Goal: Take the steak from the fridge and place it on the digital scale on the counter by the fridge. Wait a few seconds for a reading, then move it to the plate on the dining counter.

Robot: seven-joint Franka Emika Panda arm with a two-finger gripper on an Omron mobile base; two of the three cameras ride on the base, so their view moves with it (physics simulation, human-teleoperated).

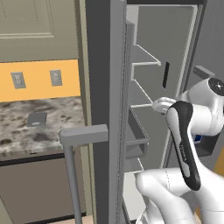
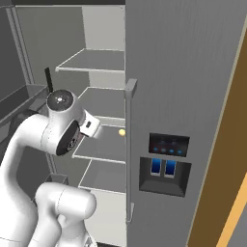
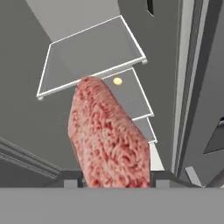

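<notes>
My gripper (image 3: 117, 180) is shut on the steak (image 3: 109, 140), a reddish-pink slab of raw meat that stands up between the two dark fingertips (image 3: 72, 180). It hangs inside the open fridge (image 1: 153, 65), in front of the pale grey shelves (image 3: 87, 57). My white forearm (image 1: 164, 104) reaches in past the open left door (image 1: 105, 87). To the left of the fridge the digital scale (image 1: 36, 119), a flat grey square, lies on the mottled stone counter (image 1: 17, 135).
A small yellow round thing (image 3: 117, 81) sits on a middle shelf. The open door's long bar handle (image 1: 72, 175) juts out at the lower left. The right fridge door (image 2: 193, 72) is closed and carries a dispenser panel (image 2: 166, 166).
</notes>
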